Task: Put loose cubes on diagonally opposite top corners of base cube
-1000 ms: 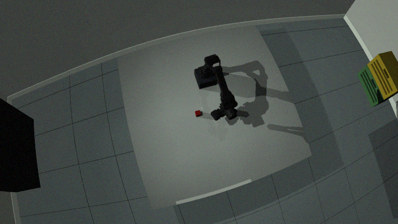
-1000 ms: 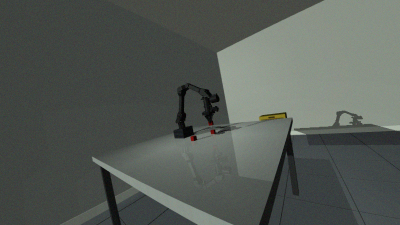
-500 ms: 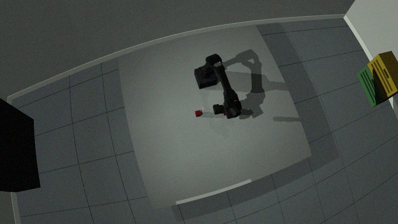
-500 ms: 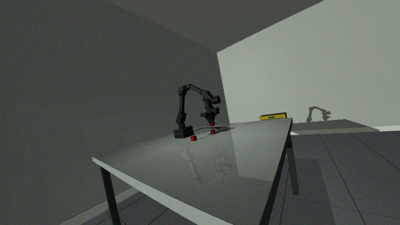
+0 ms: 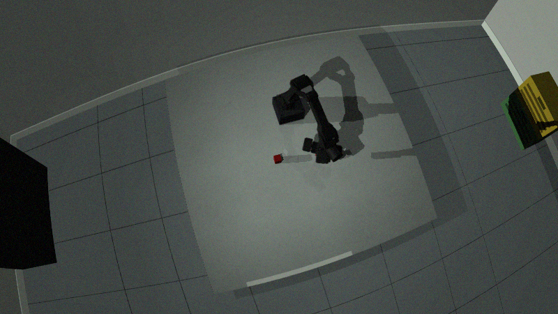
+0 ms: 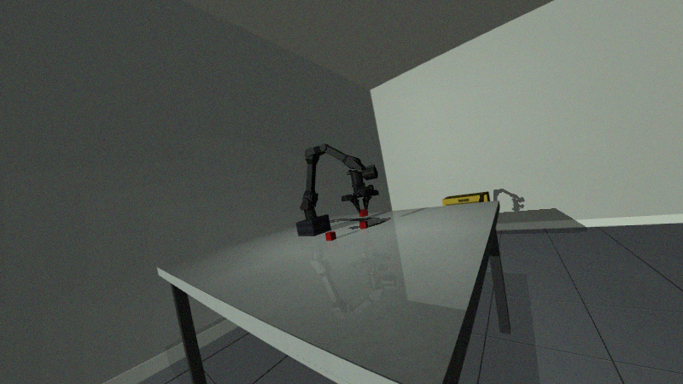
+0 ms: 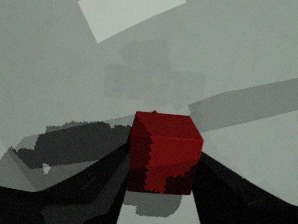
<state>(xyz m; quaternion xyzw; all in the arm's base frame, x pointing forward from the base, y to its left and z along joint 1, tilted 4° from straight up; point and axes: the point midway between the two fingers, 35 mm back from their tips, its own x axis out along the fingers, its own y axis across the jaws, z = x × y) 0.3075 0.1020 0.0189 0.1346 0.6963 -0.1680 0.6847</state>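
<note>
My gripper (image 6: 364, 210) (image 7: 161, 154) is shut on a red cube (image 6: 364, 212) (image 7: 170, 150), held roughly level between the fingertips. A second red cube (image 6: 363, 224) stands on the table below the held cube in the exterior view. A small dark band shows between them there. In the wrist view the held cube hides nearly all of what is under it; only a tiny red tip (image 7: 155, 112) shows past its far edge. A third red cube (image 5: 277, 158) (image 6: 330, 235) lies alone on the table, nearer the arm's base. The three look alike, so which is the fixed one is unclear.
The arm's base (image 5: 289, 109) (image 6: 312, 226) stands on the pale table (image 5: 241, 218) (image 6: 286, 272). The arm's shadow falls across the tabletop. A yellow and green crate (image 5: 540, 103) is beyond the table at the right, and a black box (image 5: 23, 211) is at the far left.
</note>
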